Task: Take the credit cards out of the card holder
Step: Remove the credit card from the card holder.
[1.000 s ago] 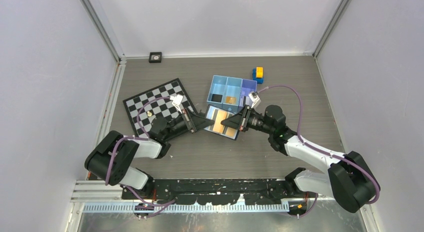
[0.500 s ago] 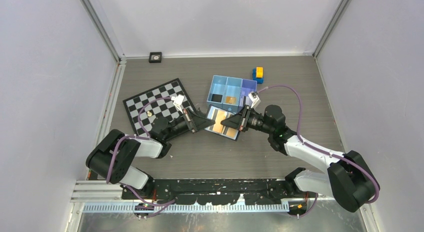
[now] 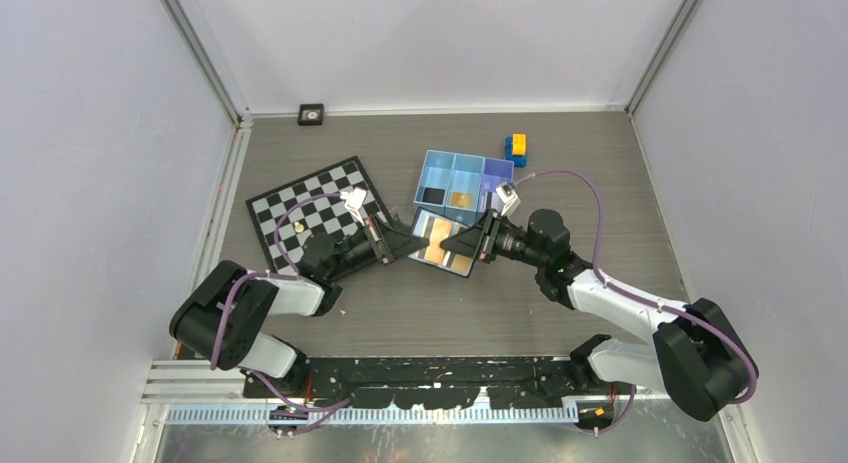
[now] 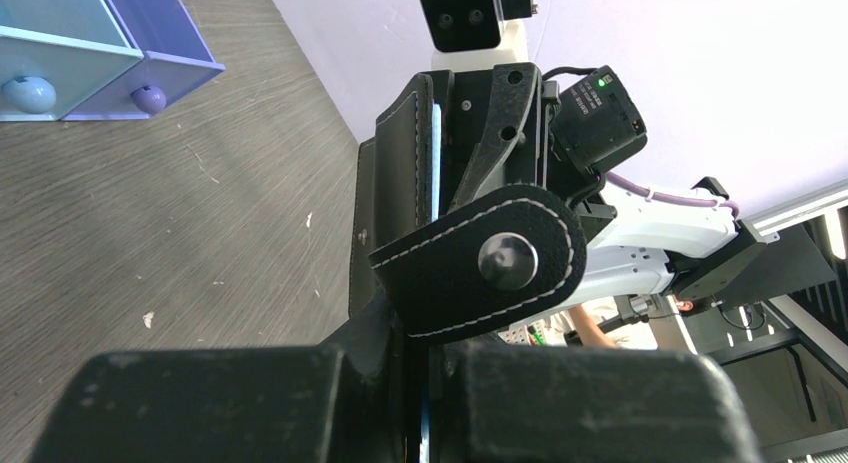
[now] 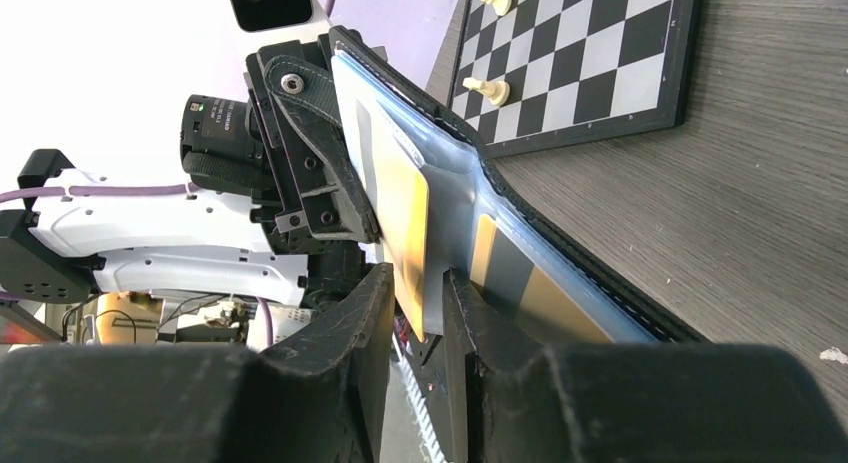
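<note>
card holder spread open between two grippers

over the table (image 3: 400, 313), just in front of the blue tray (image 3: 436, 163) and to the right of the chessboard (image 3: 300, 198): the card holder (image 5: 455, 178), folded open, pale inner faces toward the right wrist camera, black outside toward the left one; clamped at one edge by the left gripper (image 4: 420, 363), fingers pressed together on the black leather; just above them the snap tab (image 4: 480, 263), curled outward, metal stud showing; in the nearer pocket a gold card (image 5: 400, 208), most of its face bare, lower edge down in the gap of the right gripper (image 5: 418, 293); those fingers spread a little, one on each side of the card and the pocket's pale lip; impossible to tell whether either pad touches the card; in the other pocket a striped card (image 5: 510, 273), dark and gold bands showing through the clear sleeve; both cards inside the holder; beyond it, two pale chess pieces (image 5: 487, 86) standing on the board; yellow and blue blocks (image 3: 516, 148) near the tray's far right corner, well apart from the holder.
</note>
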Robot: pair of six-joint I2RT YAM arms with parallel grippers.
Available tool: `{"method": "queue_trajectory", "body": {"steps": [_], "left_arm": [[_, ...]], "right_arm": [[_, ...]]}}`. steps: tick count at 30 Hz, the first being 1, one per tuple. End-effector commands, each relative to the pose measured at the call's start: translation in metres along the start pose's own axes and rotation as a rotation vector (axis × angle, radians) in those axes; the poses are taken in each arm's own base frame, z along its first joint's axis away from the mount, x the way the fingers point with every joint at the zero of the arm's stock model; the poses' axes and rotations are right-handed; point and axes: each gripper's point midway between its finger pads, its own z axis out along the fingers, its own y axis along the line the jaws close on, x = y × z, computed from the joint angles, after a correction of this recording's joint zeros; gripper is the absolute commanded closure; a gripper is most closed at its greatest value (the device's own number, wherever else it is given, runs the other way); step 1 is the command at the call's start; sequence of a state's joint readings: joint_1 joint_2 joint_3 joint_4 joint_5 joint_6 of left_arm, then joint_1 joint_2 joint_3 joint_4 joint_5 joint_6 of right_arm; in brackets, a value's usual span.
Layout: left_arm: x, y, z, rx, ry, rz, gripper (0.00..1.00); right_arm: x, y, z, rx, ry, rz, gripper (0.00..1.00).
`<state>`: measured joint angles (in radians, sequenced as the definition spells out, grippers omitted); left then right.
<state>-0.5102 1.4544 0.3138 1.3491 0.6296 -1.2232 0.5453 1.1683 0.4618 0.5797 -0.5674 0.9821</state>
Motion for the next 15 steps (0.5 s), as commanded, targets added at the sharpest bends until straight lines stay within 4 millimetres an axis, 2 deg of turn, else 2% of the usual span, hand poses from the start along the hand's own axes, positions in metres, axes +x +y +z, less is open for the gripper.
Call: {"method": "queue_trajectory", "body": {"steps": [1, 6, 11, 15], "left_arm": [[-0.014, -0.033, -0.001, 0.104, -0.046, 0.078, 1.00], [-0.016, -0.034, -0.003, 0.105, -0.055, 0.080, 1.00], [-0.022, -0.035, -0.008, 0.098, -0.086, 0.089, 1.00], [-0.025, -0.035, -0.012, 0.093, -0.101, 0.094, 1.00]], "right_arm": [[-0.009, 0.006, 0.002, -0.026, -0.025, -0.028, 0.71], [-0.009, 0.006, 0.003, -0.025, -0.025, -0.025, 0.93], [-0.009, 0.004, 0.003, -0.018, -0.027, -0.022, 0.99], [-0.009, 0.004, 0.003, -0.016, -0.028, -0.023, 1.00]]}}
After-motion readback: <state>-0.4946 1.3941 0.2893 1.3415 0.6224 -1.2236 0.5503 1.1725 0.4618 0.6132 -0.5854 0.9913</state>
